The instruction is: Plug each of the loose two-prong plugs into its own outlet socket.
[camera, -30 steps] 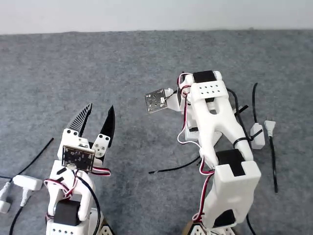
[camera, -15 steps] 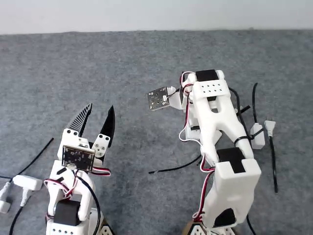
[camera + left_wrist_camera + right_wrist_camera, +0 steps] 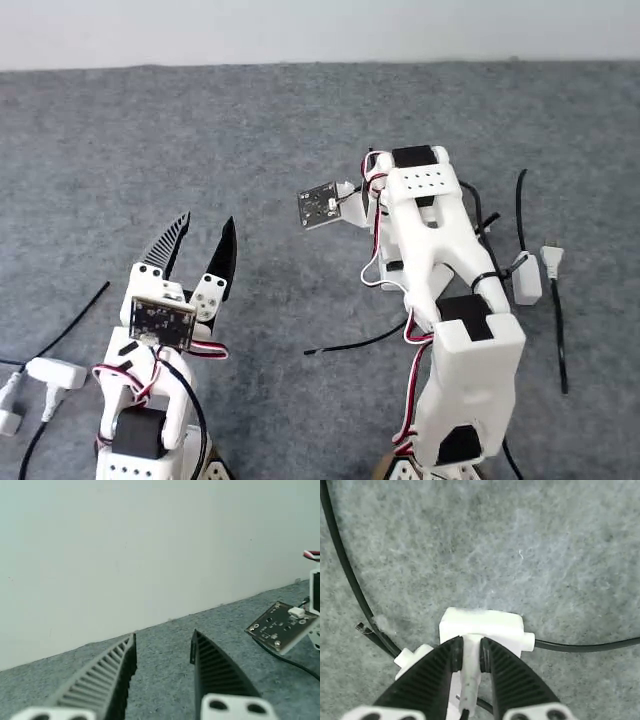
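Jaws of the right gripper (image 3: 470, 652) are clenched on a white plug (image 3: 468, 682). The plug's front end meets a white socket block (image 3: 482, 625) lying on the grey felt table (image 3: 280, 130). Whether the prongs are fully home cannot be told, because the fingers cover the joint. A black cord (image 3: 585, 647) leaves the side of the block.

In the high view the right arm (image 3: 440, 250) folds over this spot at about two o'clock from the table's middle. The left gripper (image 3: 206, 218) is at eight o'clock, raised off the felt with its jaws part open and nothing between them.

A loose plug (image 3: 551, 258) lies at three o'clock on its own cord (image 3: 558, 330). Just beside it, towards the arm, is a small white piece (image 3: 527, 280) that may be a second socket. More white connector pieces (image 3: 55, 373) sit at eight o'clock by the table's edge, and I cannot tell plug from socket among them.

These plugs look light, hard and smooth, so a pinch on the rounded edges would likely slip. The flat sides of the body, back from the prongs, seem the best place to hold. The prongs are thin and would probably bend if pushed in crooked. The cords look springy enough to twist a plug off line. The socket block appears loose and light, so it would likely slide on the felt under a push unless braced.
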Motion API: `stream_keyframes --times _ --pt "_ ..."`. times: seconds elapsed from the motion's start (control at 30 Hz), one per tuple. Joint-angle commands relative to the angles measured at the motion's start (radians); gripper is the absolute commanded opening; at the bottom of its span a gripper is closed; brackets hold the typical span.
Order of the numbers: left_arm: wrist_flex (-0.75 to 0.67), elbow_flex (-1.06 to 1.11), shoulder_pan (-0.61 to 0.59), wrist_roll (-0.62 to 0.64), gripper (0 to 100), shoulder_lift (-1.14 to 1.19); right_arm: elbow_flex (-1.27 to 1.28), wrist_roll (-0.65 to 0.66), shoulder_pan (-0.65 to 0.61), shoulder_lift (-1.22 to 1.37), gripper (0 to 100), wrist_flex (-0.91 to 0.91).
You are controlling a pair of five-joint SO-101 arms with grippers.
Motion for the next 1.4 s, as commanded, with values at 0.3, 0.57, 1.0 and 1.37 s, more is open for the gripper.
stream_keyframes --times 0.3,0.57,1.0,1.37 --pt "-0.043 -0.001 0.009 -0.009 19 -0.006 -0.029 -0.018 -0.022 0.099 0.9 -0.012" --pt "-0.043 0.002 0.011 -0.009 19 -0.006 -0.029 -0.02 -0.013 0.165 0.9 -0.012" --pt "-0.043 0.002 0.011 -0.009 19 -0.006 -0.025 -0.021 0.004 0.173 0.9 -0.001" --pt "-0.043 0.002 0.011 -0.006 19 -0.005 -0.029 -0.052 -0.004 0.173 0.9 -0.001"
